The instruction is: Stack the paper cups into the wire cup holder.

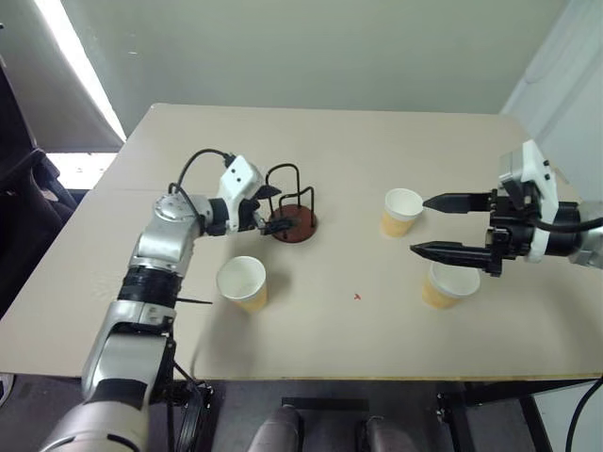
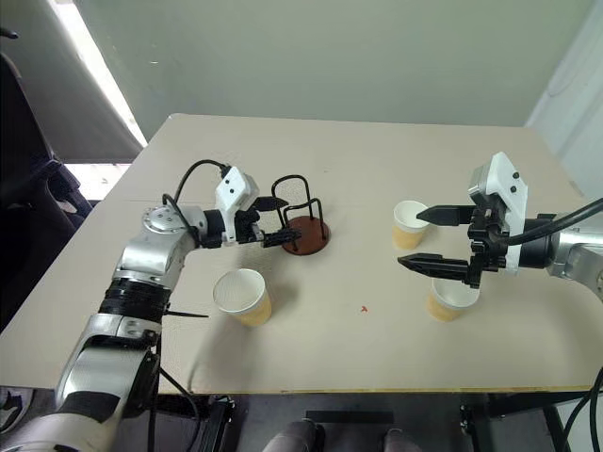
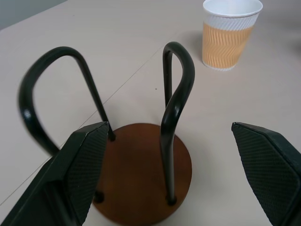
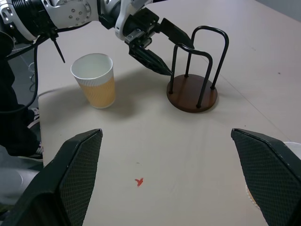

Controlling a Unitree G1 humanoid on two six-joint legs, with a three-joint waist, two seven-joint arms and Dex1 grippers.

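Nearest the camera, one paper cup (image 1: 243, 282) upright on the table (image 1: 377, 339) beside the left arm; two more paper cups (image 1: 402, 211) (image 1: 448, 284) upright on the right side, apart from each other. At the wire cup holder (image 1: 291, 202), empty and standing left of the table's middle, left gripper (image 1: 272, 208) spread wide, holding nothing, one finger beside a wire loop. Above the two right-hand cups, right gripper (image 1: 434, 225) likewise wide open and empty.

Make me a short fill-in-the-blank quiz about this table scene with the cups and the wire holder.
1. The number of paper cups standing on the table is ____.
2. The wire cup holder holds ____ cups.
3. The left gripper is at the holder with its fingers ____.
4. The holder's round base is coloured ____.

Missing words: three; no; open; reddish-brown.
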